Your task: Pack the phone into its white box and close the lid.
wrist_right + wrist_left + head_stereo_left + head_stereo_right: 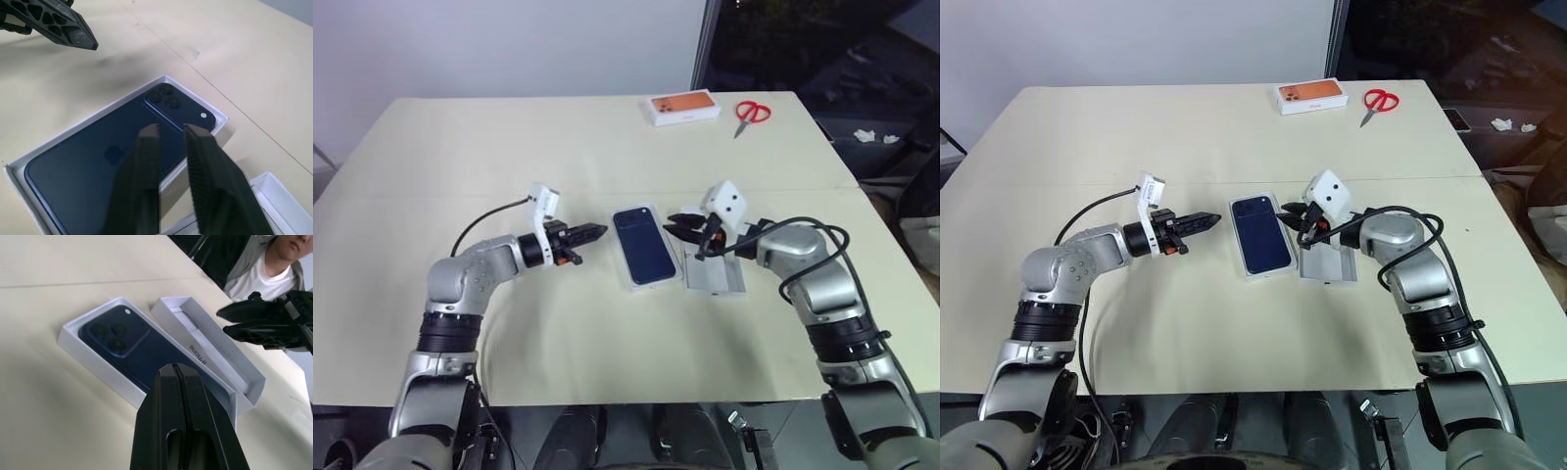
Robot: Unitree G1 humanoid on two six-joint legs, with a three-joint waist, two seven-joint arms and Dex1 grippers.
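- I have the phone [643,245] lying flat inside the white box [100,374] at the middle of the beige table [509,147], back face up, its three-lens camera cluster at the end away from me.
- The box's walls show as a thin white border all round the phone; nothing covers it.
- The lid [715,274] lies just to the right of the box, almost touching it, turned open side up so I see its plain white inside; my left wrist view shows grey lettering on the long wall that faces the box.
- My left gripper [592,233] hovers just left of the box, pointing roughly level toward it. Its two black fingers are pressed together with nothing between them, and they touch neither box nor phone.
- My right gripper [677,225] hangs above the seam between box and lid, pointing left and slightly down. In its wrist view the fingers [143,181] stand a narrow gap apart and hold nothing; the phone's camera end sits beyond their tips.
- At the far side of the table, well apart from all this, sit an orange-topped white box [684,107] and, just beside it to the right, red-handled scissors [750,115].
- A person in a white shirt and grey jacket [266,271] is at the table's edge in my left wrist view.
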